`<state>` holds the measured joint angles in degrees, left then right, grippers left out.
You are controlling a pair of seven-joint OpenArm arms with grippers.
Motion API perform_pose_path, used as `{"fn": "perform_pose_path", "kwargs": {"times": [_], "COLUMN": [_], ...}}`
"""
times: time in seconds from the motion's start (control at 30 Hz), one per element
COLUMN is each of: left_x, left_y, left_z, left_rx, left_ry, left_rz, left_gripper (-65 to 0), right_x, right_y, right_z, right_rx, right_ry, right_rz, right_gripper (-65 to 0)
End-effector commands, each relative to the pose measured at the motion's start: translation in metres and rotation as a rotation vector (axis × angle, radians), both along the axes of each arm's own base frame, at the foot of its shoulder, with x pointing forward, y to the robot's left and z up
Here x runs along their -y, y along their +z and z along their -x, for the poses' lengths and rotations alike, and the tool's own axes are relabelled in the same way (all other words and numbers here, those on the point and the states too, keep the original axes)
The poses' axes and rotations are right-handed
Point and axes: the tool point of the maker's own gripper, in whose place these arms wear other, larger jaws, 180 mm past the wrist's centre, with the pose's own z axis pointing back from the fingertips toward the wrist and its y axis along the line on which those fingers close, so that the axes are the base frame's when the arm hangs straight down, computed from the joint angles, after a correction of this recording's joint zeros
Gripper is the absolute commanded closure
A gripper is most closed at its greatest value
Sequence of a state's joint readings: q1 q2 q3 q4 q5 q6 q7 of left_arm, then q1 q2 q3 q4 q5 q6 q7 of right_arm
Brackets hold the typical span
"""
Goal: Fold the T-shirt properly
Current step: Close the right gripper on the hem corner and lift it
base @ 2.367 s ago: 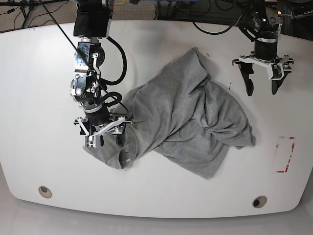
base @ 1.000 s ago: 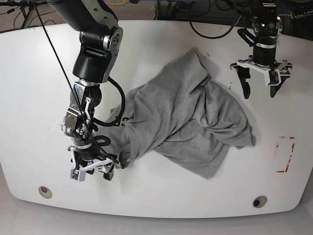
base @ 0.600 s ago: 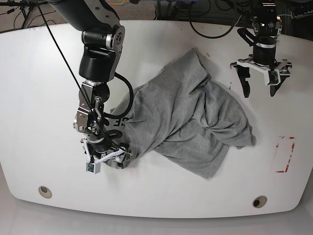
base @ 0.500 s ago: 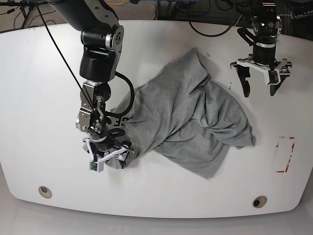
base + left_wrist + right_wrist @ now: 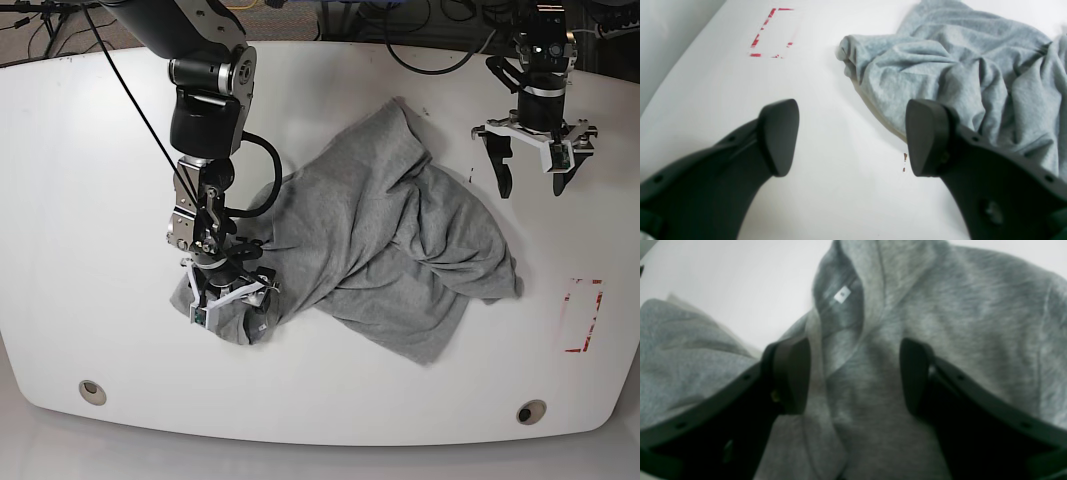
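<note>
The heather-grey T-shirt lies crumpled in the middle of the white table. My right gripper is down on the shirt's lower-left part. In the right wrist view this gripper stands open, its fingers apart with grey fabric lying loose in the gap, just below the collar and its white neck tag. My left gripper hangs open over bare table at the back right, beside the shirt. In the left wrist view it holds nothing, and the shirt's edge runs past its right finger.
A red tape outline marks the table's right side, also seen as a red outline ahead of the left gripper. Two round holes sit near the front edge. Cables run along the back edge.
The right gripper moved down onto the shirt's collar area. The left arm stayed put.
</note>
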<state>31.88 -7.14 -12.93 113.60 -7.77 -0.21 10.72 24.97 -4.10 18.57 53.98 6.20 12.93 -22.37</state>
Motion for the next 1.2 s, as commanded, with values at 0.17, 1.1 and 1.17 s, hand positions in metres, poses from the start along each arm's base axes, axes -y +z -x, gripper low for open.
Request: {"fn": "perform_pose_path", "kwargs": {"times": [0.17,1.1,1.17], "left_x": [0.001,0.001,0.001], "left_y": [0.014,0.018,0.017], "left_z": [-0.003,-0.003,-0.003], "left_rx": [0.050,0.062,0.059], "left_ry": [-0.009,-0.010,-0.011], "left_rz": [-0.011,-0.021,-0.024], "left_gripper": [-46.6,-47.1,-47.2], "right_x": [-0.004,-0.008,-0.008], "right_y": [0.020,0.032,0.034], "right_z": [-0.023,-0.038,-0.039], "right_rx": [0.075,0.120,0.125], "right_ry": [-0.016,-0.005,-0.003], "right_rz": [-0.028,-0.025,-0.024], "right_gripper": [-40.5,0.0,0.0]}}
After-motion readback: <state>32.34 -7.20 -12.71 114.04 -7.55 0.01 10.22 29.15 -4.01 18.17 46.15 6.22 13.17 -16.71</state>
